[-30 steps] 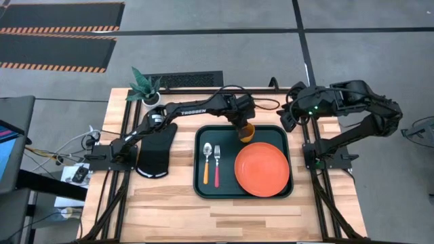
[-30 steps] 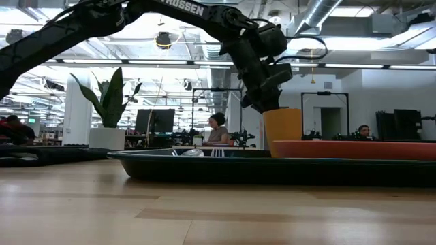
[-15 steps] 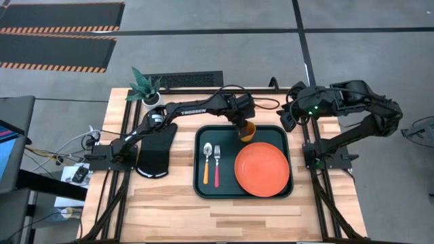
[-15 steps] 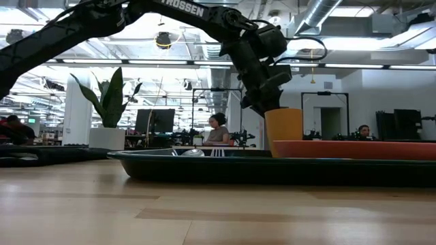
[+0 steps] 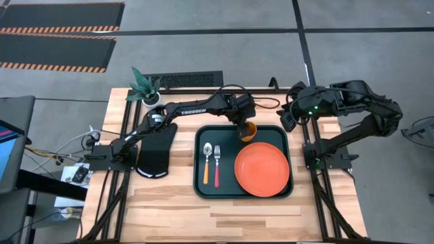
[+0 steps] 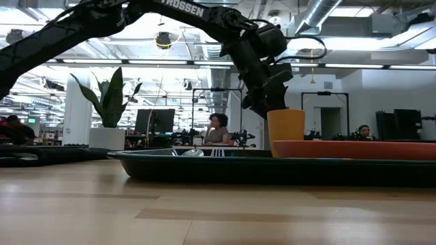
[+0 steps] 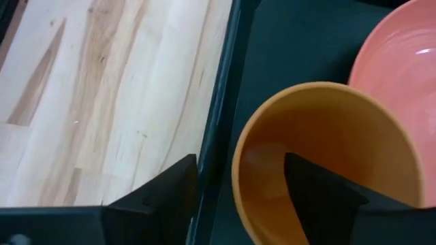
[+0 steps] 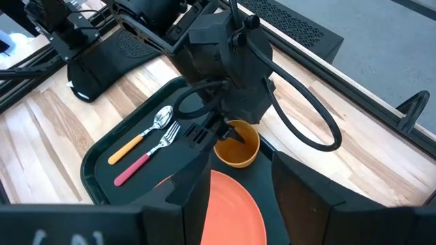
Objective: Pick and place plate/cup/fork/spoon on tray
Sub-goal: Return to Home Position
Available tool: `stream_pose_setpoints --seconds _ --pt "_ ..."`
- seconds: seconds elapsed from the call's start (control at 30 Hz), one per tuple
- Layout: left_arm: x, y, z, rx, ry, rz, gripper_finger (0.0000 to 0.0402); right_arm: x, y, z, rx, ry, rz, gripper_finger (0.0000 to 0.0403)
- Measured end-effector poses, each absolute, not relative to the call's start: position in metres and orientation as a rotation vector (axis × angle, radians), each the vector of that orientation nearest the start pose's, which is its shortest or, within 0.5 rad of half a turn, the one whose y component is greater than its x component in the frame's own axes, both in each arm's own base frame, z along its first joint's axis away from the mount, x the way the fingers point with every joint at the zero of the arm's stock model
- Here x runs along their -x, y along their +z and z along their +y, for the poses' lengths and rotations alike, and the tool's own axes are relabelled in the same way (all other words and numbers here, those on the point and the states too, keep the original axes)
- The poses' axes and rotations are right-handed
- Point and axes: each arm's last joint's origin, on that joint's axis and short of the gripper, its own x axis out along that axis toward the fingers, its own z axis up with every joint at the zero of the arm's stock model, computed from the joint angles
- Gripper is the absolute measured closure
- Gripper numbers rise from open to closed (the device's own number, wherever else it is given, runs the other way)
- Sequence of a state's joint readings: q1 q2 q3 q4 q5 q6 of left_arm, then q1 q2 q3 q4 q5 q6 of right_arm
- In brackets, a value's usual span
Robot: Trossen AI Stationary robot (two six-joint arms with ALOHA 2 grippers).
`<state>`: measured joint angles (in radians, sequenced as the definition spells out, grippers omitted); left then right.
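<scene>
The orange-yellow cup (image 5: pixel 247 131) stands upright on its base in the far part of the dark tray (image 5: pixel 201 190), just beyond the orange-red plate (image 5: pixel 262 169). The orange-handled spoon (image 5: pixel 207 163) and red-handled fork (image 5: pixel 217 166) lie side by side on the tray's left part. My left gripper (image 7: pixel 240 163) is open over the cup (image 7: pixel 320 156). One finger stands inside the cup and one outside, with the rim wall between them and a gap on both sides. My right gripper (image 5: pixel 288 120) waits open at the table's far right, off the tray.
A black oven mitt (image 5: pixel 156 152) lies on the table left of the tray. A potted plant (image 5: pixel 146 87) stands at the far left corner. Bare wood runs along the table's near edge in front of the tray (image 6: pixel 204 167).
My left gripper has opened and let go of the cup's rim, staying in place above it. The cup has settled a touch toward the right in the low view and stands upright on the tray.
</scene>
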<state>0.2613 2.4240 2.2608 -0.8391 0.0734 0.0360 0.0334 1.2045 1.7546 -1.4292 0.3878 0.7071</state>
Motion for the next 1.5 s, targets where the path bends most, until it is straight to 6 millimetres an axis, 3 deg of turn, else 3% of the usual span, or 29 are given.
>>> stream_pose_setpoints --seconds 0.3,0.5,0.7,0.77,0.87,0.93,1.03,1.13,1.27,1.5 --pt "-0.503 0.248 0.142 0.194 0.112 0.904 0.0156 -0.164 0.456 -0.005 -0.470 -0.615 0.702 0.0223" --pt "-0.481 0.291 0.144 0.223 0.149 0.863 0.0150 -0.171 0.463 -0.005 -0.390 -0.548 0.639 0.0223" --pt "-0.432 0.373 0.135 0.112 0.136 0.764 0.0150 -0.169 0.459 0.001 -0.214 -0.407 0.744 0.0223" --pt "-0.411 0.403 0.128 0.050 0.123 0.716 0.0150 -0.173 0.459 -0.001 -0.158 -0.468 0.679 0.0223" --pt "-0.380 0.449 0.119 0.006 0.080 0.566 0.0150 -0.173 0.469 -0.003 -0.060 -0.414 0.476 0.0223" --pt "-0.355 0.475 0.116 -0.017 0.062 0.472 0.0150 -0.156 0.477 -0.007 -0.061 -0.340 0.323 0.0223" --pt "-0.314 0.501 0.111 -0.089 0.079 0.376 0.0150 -0.125 0.463 -0.014 -0.104 -0.328 0.225 0.0223" --pt "-0.282 0.502 0.100 -0.160 0.083 0.331 0.0150 -0.096 0.436 -0.017 -0.155 -0.357 0.101 0.0223" --pt "-0.245 0.479 0.086 -0.130 0.153 0.174 0.0150 -0.060 0.398 -0.016 -0.196 -0.377 -0.079 0.0223" --pt "-0.187 0.374 0.069 0.067 0.313 -0.020 0.0150 -0.035 0.333 -0.014 -0.335 -0.411 -0.183 0.0223"
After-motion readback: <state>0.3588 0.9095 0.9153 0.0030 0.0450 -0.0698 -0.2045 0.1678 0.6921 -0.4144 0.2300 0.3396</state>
